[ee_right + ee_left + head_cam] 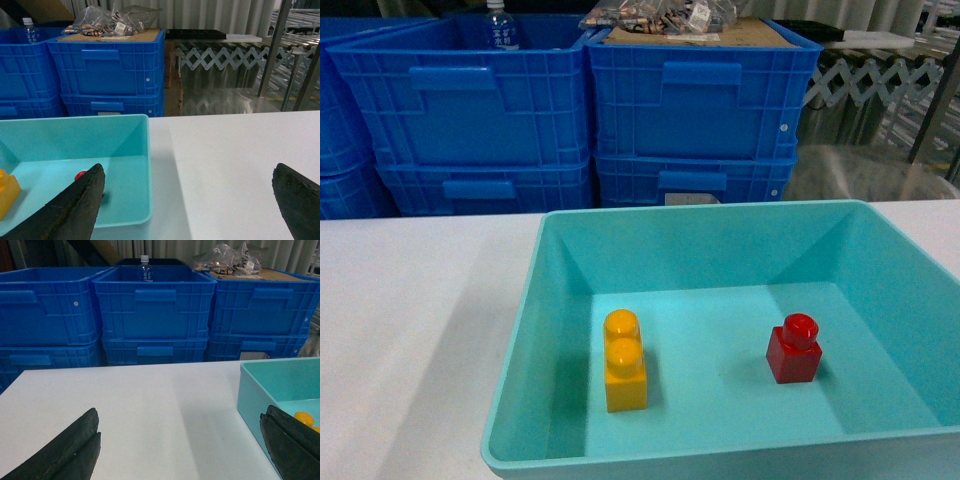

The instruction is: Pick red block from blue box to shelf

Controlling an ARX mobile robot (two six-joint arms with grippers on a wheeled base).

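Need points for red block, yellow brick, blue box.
red block (793,357): head view, front face of the cube.
yellow brick (625,380): head view, its front face.
blue box (720,209): head view, far rim.

Looks like a warehouse or logistics workroom. Ahead of both open jaws, past a plain white table (150,405), stacked dark blue crates (152,315) with handles, one topped with cardboard and bagged parts (107,22). Further right, an expanding conveyor (225,55) and steel racking (295,55).
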